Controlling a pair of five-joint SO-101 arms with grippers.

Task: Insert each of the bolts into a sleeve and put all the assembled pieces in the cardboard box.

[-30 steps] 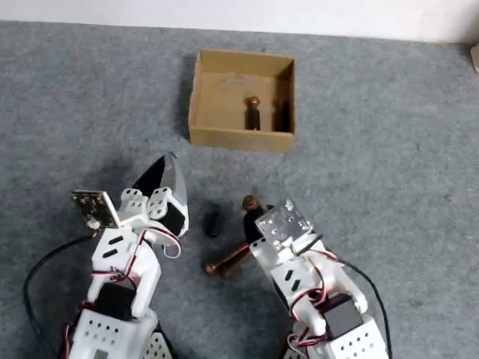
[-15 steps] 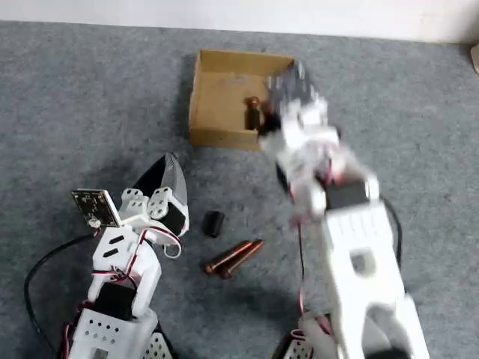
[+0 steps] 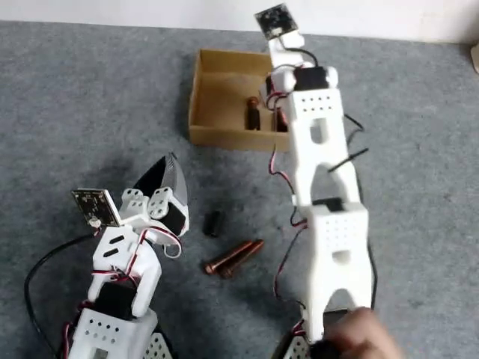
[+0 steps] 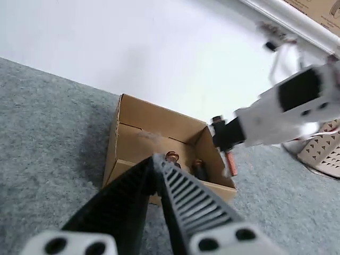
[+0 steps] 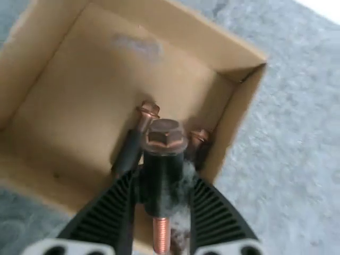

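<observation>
Bolt-in-sleeve [image 5: 166, 137] sits clenched between the right gripper's [image 5: 163, 178] fingers, above the cardboard box [image 3: 228, 137] at the table's 12 o'clock. Left gripper [image 4: 158, 166], near 9 o'clock, is pinched closed on nothing.

There were three assembled pieces [image 5: 162, 172], each a bolt in a sleeve, and one cardboard box [image 5: 69, 95]. Loose on the carpet [image 3: 90, 97] lay two bare bolts [image 3: 233, 256] and one empty sleeve [image 3: 213, 223]. Two robot arms [image 3: 318, 142] stood there.
</observation>
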